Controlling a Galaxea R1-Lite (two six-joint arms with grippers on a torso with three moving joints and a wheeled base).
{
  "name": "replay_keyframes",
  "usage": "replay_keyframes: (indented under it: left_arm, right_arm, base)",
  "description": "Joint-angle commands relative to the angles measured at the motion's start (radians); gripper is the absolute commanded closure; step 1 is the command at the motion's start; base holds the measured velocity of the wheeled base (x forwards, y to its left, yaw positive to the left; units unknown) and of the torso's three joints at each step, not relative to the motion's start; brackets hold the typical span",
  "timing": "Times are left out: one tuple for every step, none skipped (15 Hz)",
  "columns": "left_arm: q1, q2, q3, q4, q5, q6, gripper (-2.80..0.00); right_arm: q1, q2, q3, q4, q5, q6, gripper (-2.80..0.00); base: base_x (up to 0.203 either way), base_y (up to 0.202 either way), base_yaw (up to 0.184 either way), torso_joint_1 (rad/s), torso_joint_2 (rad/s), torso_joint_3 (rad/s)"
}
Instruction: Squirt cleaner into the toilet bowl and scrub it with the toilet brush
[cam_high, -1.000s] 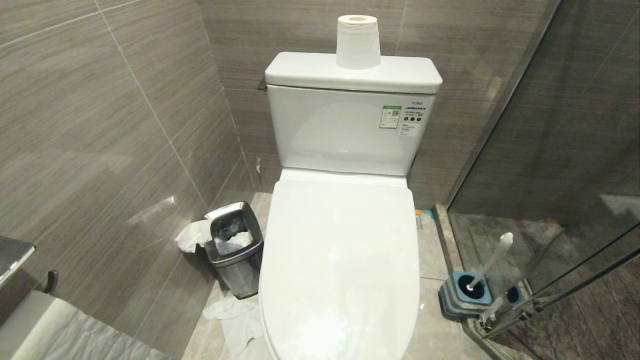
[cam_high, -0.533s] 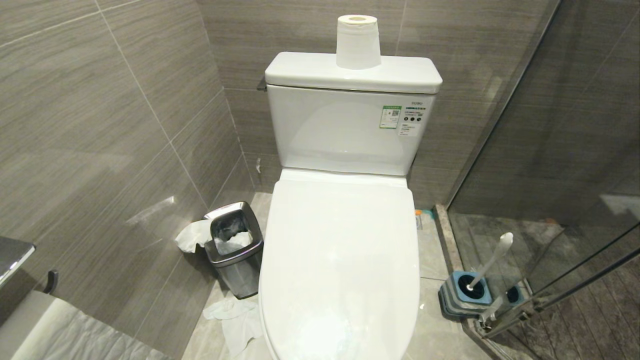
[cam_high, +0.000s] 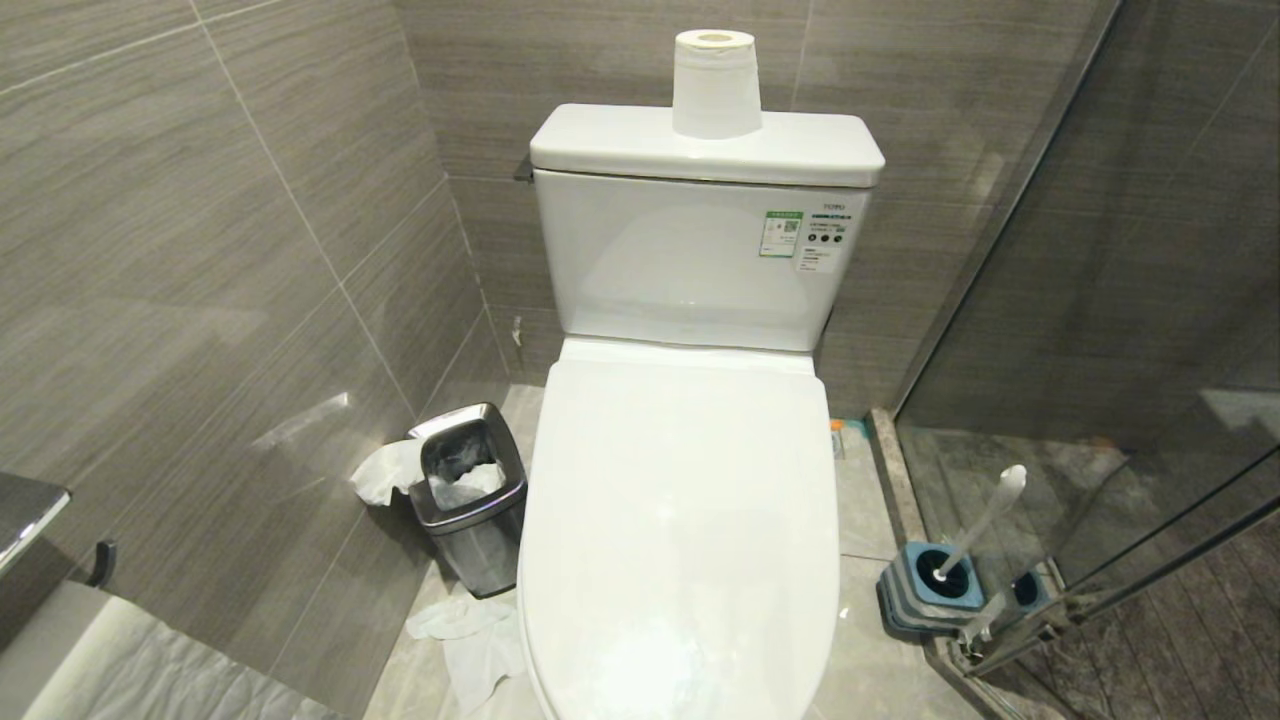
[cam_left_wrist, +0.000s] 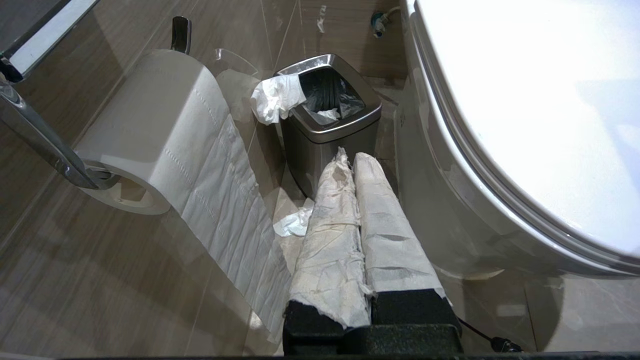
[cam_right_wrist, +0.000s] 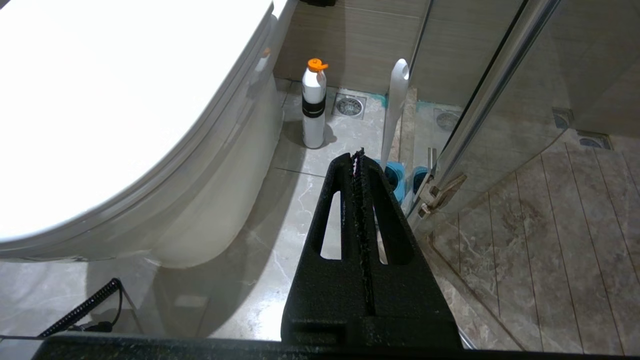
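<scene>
The room is a small bathroom with grey tiled walls and a pale stone floor. The toilet (cam_high: 680, 520) stands in the middle, and I use it as the landmark. Its lid (cam_high: 680, 480) is down, so the bowl itself is hidden. A paper roll (cam_high: 716, 85) stands on the tank (cam_high: 690, 260). To the left of the toilet, close to its base, there is a steel bin (cam_high: 470, 495) with tissue hanging out and more tissue on the floor. To the right of the toilet, near the glass shower door (cam_high: 1100, 300), the brush (cam_high: 985, 520) stands in its blue holder (cam_high: 935, 590), the handle leaning. In the right wrist view a white bottle (cam_right_wrist: 314, 107) with an orange cap stands on the floor just beside the toilet base; I think it is the cleaner.

The left end effector (cam_left_wrist: 352, 165) is low on the left side of the toilet. Its fingers are wrapped in paper, pressed together, holding nothing. The right end effector (cam_right_wrist: 357, 160) is low on the right side, also pressed together and empty, pointing toward the brush.

In my judgement no step is started. The next move calls for lifting the lid, and the seat if needed. The lid is smooth and glossy, so a finger must get under its front edge.
</scene>
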Motion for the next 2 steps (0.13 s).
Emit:
replay_keyframes:
  left_arm:
    - [0.000,0.001,0.000,0.001,-0.001,0.000,0.00]
    - [0.000,0.001,0.000,0.001,0.000,0.000,0.00]
  right_arm:
    - [0.000,0.001,0.000,0.000,0.000,0.000,0.00]
    - [0.000,0.001,0.001,0.000,0.000,0.000,0.00]
  base:
    - [0.000,0.000,0.000,0.000,0.00,0.000]
    - [0.000,0.000,0.000,0.000,0.00,0.000]
